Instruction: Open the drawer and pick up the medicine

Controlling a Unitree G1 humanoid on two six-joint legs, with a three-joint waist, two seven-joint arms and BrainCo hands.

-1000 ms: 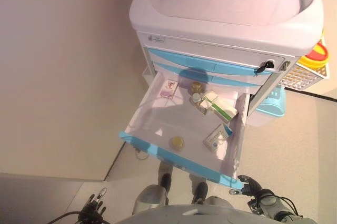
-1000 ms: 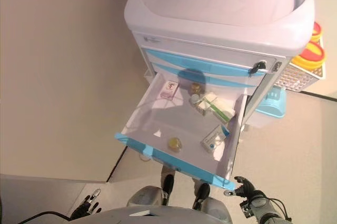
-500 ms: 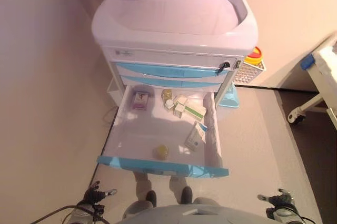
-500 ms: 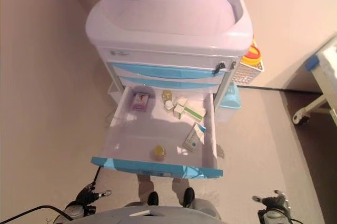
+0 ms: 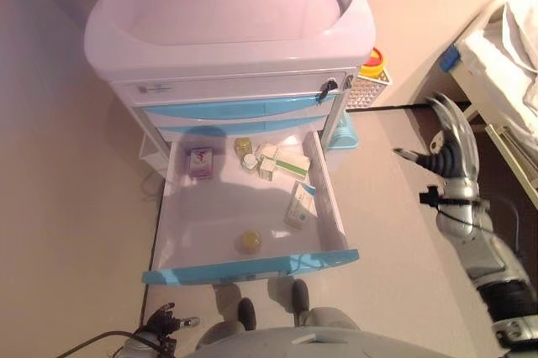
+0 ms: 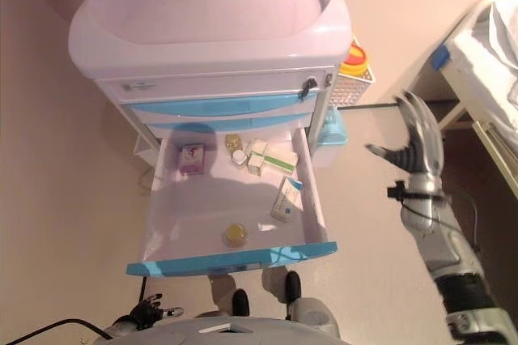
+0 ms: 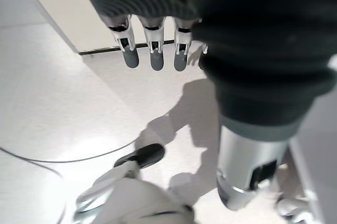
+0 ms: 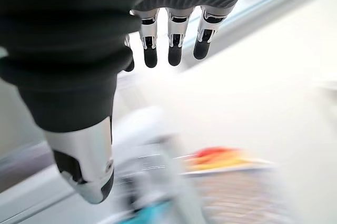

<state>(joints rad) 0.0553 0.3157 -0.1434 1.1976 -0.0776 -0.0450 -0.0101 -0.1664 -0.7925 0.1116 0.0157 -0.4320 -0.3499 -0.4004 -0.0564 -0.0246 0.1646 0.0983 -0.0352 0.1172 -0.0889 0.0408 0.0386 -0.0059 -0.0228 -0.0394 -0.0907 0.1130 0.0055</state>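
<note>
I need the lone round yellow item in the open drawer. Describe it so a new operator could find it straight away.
Start at the white and blue cart, then go down to its pulled-out drawer. The round yellow container lies alone near the drawer's blue front. The boxes and the other small items cluster at the back, and one box lies by the right wall.

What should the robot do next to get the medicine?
Probably swing the right hand over the open drawer and down toward the medicine boxes. The hand is open, holds nothing and is raised to the drawer's right.
</note>
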